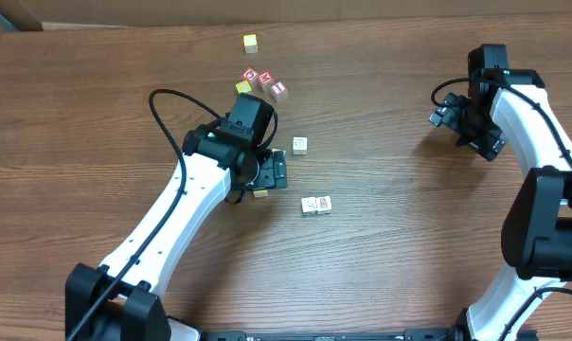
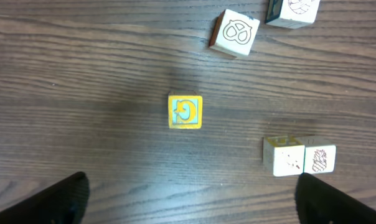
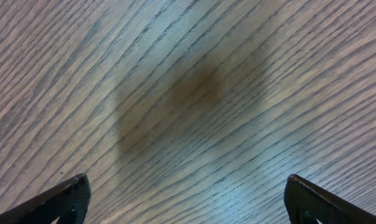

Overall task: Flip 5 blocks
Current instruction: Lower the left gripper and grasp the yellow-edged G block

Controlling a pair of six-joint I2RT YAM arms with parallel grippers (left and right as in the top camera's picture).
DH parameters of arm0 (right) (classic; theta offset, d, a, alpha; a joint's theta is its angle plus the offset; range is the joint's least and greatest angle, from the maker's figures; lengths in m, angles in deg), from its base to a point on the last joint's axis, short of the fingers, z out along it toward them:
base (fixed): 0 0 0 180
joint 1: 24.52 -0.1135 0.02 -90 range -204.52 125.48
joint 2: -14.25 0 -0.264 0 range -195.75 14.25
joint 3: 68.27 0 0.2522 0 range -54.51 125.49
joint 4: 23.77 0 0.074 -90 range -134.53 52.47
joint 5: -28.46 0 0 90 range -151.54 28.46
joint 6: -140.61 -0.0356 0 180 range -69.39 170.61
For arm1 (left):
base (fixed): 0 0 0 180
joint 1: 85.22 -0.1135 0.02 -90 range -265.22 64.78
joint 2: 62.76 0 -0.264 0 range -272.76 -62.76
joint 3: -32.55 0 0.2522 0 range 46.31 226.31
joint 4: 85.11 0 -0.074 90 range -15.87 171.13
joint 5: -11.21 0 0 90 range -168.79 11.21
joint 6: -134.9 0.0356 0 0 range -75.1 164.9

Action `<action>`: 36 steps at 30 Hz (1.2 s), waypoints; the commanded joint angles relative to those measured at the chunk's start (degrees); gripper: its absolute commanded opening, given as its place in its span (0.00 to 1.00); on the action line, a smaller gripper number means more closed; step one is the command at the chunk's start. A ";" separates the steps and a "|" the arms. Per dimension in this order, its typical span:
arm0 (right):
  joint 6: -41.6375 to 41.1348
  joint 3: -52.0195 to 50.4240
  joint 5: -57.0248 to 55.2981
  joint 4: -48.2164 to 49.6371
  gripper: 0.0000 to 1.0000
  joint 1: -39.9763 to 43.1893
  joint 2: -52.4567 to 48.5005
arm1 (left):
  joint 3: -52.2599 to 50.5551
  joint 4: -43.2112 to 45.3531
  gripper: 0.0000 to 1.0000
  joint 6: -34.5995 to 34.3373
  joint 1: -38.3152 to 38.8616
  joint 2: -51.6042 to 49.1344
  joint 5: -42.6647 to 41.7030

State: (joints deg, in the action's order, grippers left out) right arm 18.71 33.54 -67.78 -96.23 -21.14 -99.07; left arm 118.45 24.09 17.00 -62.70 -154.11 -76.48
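Note:
A yellow block with a blue print lies free on the table, just ahead of my left gripper, which is open and empty. The same block peeks out beside the gripper in the overhead view. Two cream blocks sit side by side to the right. A cream block with a pretzel print lies farther off, and another block is cut by the top edge. My right gripper hangs open over bare wood at the far right.
Red-and-white letter cubes and a yellow cube cluster behind the left arm. A lone yellow-topped cube sits near the table's far edge. A cable loops over the left arm.

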 commanded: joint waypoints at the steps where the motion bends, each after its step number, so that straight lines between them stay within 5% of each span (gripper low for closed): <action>1: -0.22 -0.35 -0.59 0.15 1.00 0.35 1.55 | -0.07 1.55 1.00 1.36 0.37 -1.25 -0.28; 3: -0.22 -0.35 -0.59 0.15 1.00 0.35 1.55 | -0.09 2.36 0.92 1.75 0.33 -1.73 0.85; 5: -0.22 -0.35 -0.59 0.15 1.00 0.35 1.55 | -0.15 2.45 0.65 1.60 0.42 -2.64 1.27; 6: -0.20 -0.35 -0.59 0.15 1.00 0.35 1.55 | -0.26 2.32 0.61 0.74 0.44 -3.23 1.25; 22: -0.20 -0.35 -0.59 0.15 1.00 0.35 1.55 | -2.84 7.85 0.60 1.14 0.37 -16.37 1.25; 25: -0.20 -0.35 -0.61 0.15 1.00 0.35 1.55 | -2.84 8.59 0.44 1.14 0.37 -16.98 1.29; 31: -0.22 -0.35 -0.59 0.15 1.00 0.35 1.55 | -2.78 9.77 0.40 1.14 0.37 -16.90 1.27; 36: -0.22 -0.35 -0.59 0.15 1.00 0.35 1.55 | -2.51 9.77 0.24 2.54 0.31 -16.87 1.27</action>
State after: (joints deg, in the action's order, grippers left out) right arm 18.73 33.54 -67.78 -96.20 -21.12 -99.07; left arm 116.02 33.84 18.33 -62.70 -170.59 -75.93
